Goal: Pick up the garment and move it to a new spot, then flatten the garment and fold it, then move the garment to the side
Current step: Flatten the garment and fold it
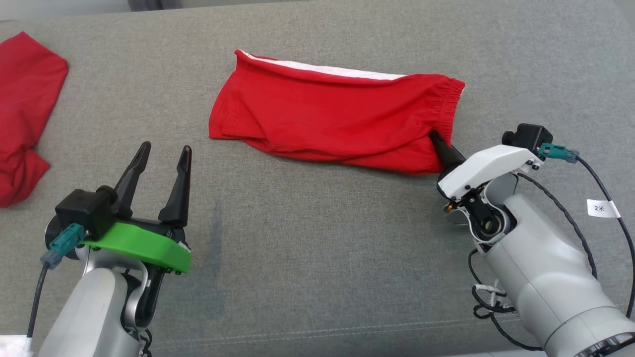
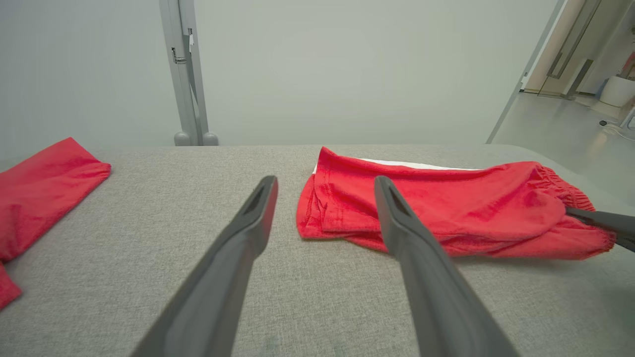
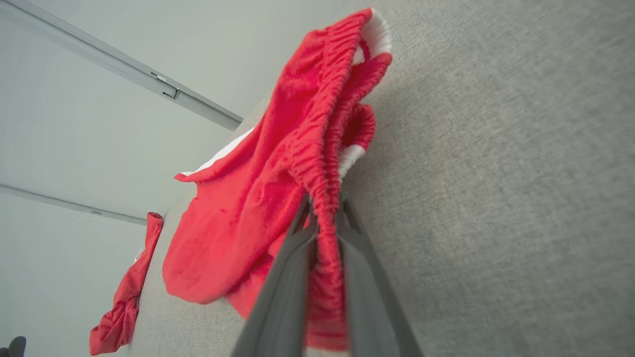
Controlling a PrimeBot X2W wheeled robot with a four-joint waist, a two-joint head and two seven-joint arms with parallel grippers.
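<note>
While the right gripper (image 3: 325, 210) pinches the red shorts (image 1: 337, 114) by the waistband (image 3: 317, 124), fingers half buried, the left gripper (image 1: 165, 148) gapes beside them.

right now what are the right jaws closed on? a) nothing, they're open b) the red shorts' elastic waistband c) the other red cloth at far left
b: the right wrist view shows the right jaws pinched on the ruched waistband of the red shorts
</note>
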